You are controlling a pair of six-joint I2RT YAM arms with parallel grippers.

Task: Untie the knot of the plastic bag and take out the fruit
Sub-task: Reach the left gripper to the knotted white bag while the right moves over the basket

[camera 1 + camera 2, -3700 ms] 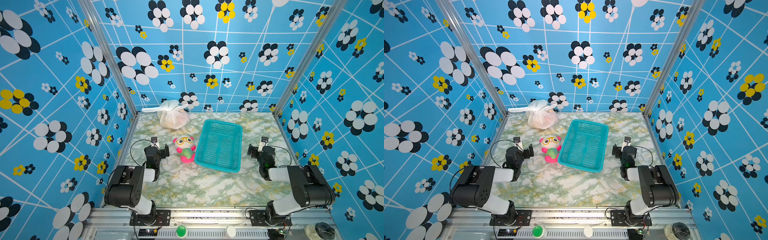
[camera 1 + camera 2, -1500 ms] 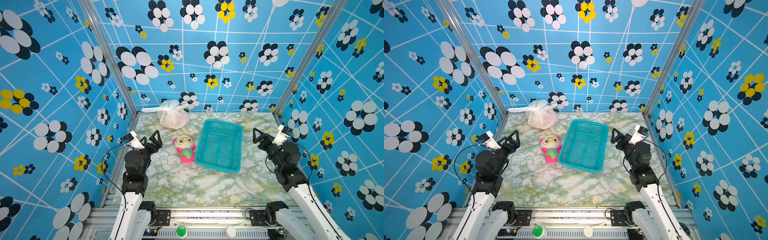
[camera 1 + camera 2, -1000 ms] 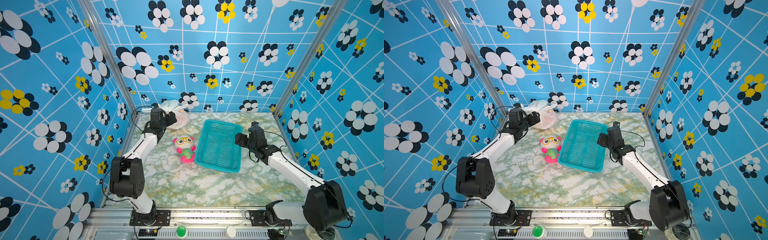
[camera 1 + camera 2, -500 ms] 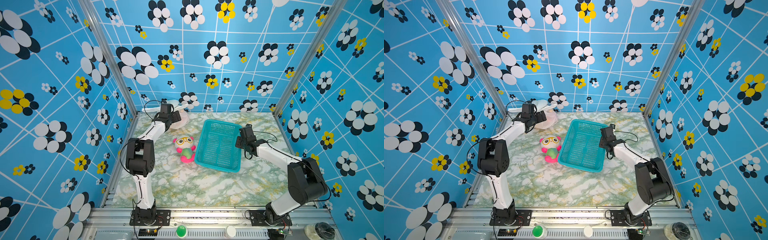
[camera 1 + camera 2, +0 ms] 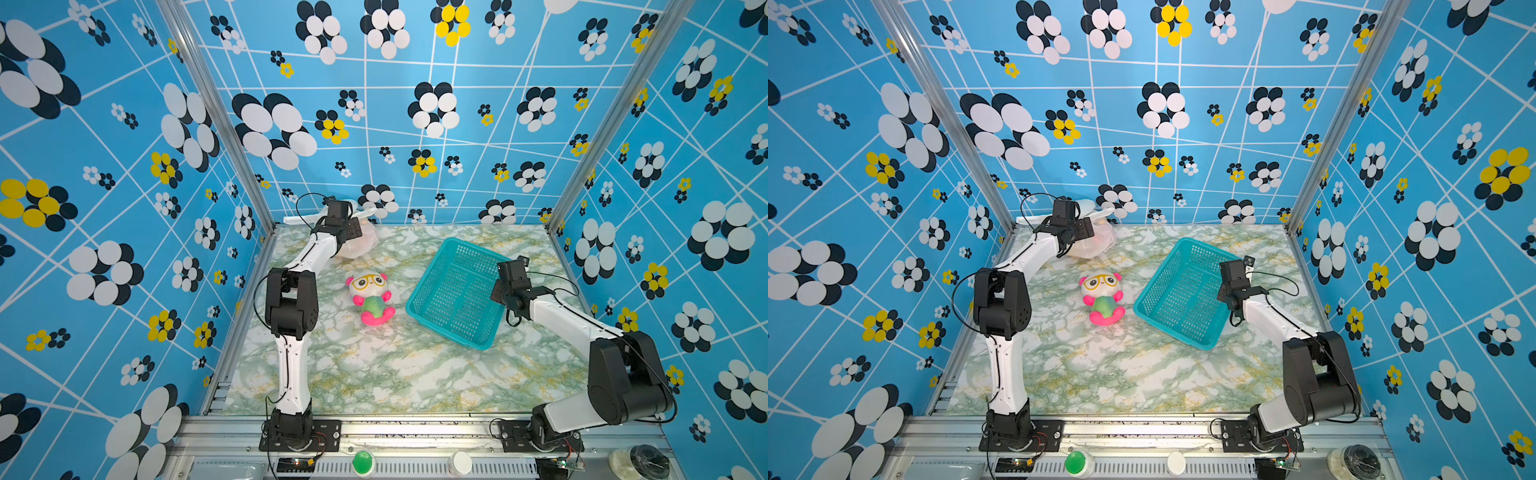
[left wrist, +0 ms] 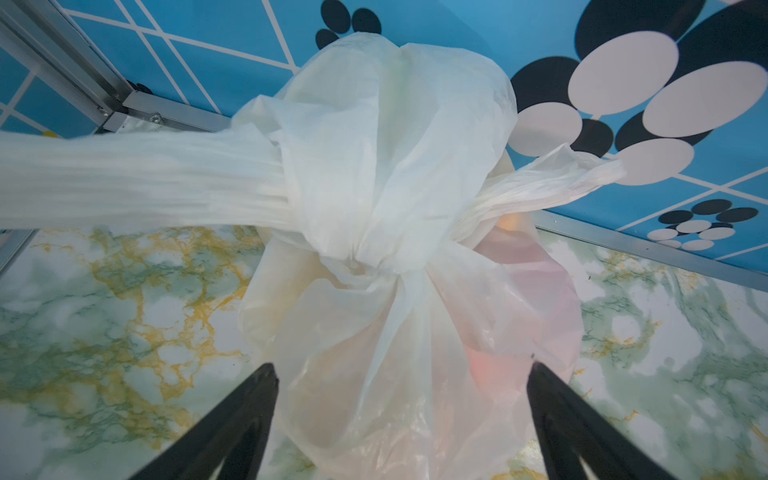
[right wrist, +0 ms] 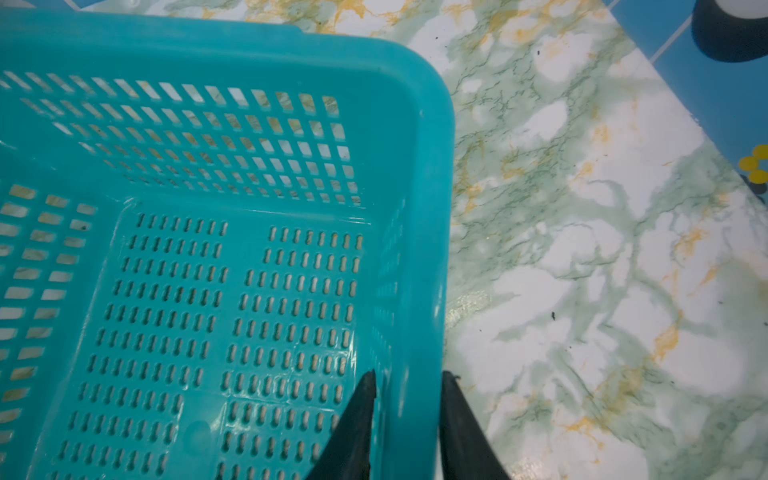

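The tabletop (image 5: 374, 374) was a glossy sheet printed as white marble with green and yellow veins, boxed in on three sides by blue walls (image 5: 415, 62) crossed with white lines and dotted with black, white and yellow flowers, with aluminium posts (image 5: 216, 112) in the back corners. The teal basket (image 5: 457, 286) sat skewed towards the right, nothing inside it. The right tool (image 7: 409, 374) had narrowed onto the basket's right-hand rim, one finger inside the slotted wall and one outside, both tight against the plastic. Just left of the basket lay a plush toy (image 5: 370, 297), face up. Farther left of the basket and behind it, in the back left corner against the wall, stood the bag (image 5: 361, 245), tied. In the left wrist view the knot (image 6: 365, 208) sat on top of the bag with its flat ends sticking out sideways, and the fruit (image 6: 523, 286) showed only as pink and orange blurs through the thin plastic. The left tool (image 6: 401, 365) hung spread wide, its fingers on either side of the bag below the knot, gripping nothing.
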